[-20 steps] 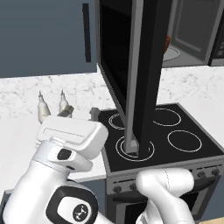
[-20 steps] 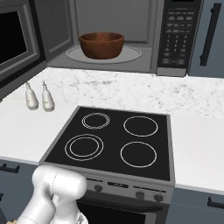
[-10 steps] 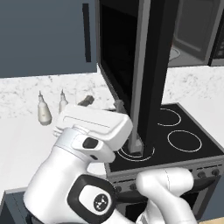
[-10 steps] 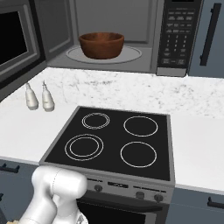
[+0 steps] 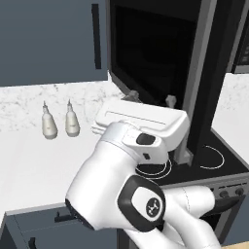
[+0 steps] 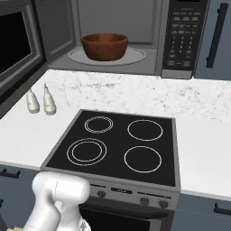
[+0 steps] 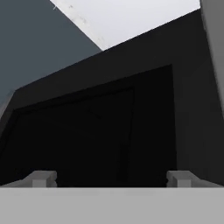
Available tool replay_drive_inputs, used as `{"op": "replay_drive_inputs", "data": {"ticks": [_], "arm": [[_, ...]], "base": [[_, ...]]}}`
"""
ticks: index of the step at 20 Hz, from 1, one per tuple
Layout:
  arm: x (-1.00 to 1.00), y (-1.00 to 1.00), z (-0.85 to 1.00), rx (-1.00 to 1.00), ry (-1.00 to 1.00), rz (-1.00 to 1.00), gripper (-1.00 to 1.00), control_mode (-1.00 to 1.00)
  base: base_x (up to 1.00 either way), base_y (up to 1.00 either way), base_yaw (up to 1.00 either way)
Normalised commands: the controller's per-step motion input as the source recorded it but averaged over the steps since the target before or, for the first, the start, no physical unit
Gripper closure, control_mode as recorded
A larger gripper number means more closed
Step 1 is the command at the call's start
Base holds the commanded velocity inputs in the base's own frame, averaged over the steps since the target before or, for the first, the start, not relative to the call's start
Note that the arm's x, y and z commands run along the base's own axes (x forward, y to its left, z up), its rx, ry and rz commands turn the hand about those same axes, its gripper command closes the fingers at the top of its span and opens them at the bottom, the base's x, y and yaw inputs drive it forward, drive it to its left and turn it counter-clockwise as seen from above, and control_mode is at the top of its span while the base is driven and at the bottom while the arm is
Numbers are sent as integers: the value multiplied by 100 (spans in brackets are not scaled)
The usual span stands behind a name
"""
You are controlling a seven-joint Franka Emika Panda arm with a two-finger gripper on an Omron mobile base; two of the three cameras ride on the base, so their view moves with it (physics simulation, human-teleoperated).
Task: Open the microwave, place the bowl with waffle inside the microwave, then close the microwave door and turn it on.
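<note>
The tool (image 7: 111,178), fingers spread wide, faces the open microwave door (image 5: 160,53); the bowl (image 6: 104,46) sits inside the microwave (image 6: 135,31).

Counter: I see white marble (image 6: 135,97)
Cooktop: black, four rings (image 6: 118,146)
Cabinets: blue-grey (image 5: 48,41)
Shakers: two, side by side (image 6: 39,101)

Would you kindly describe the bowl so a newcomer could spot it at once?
Above the cooktop stands the open microwave. On its round turntable sits the bowl: glossy brown wood, the one round vessel there, unlike the two pale shakers on the counter.
</note>
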Motion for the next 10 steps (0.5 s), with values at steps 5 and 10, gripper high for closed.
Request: {"op": "replay_drive_inputs", "data": {"ticks": [5, 10], "arm": [[0, -80, 17, 2, 1, 0, -100, -100], [13, -79, 4, 0, 13, 0, -100, -100]], "base": [[0, 0, 0], [0, 0, 0]]}}
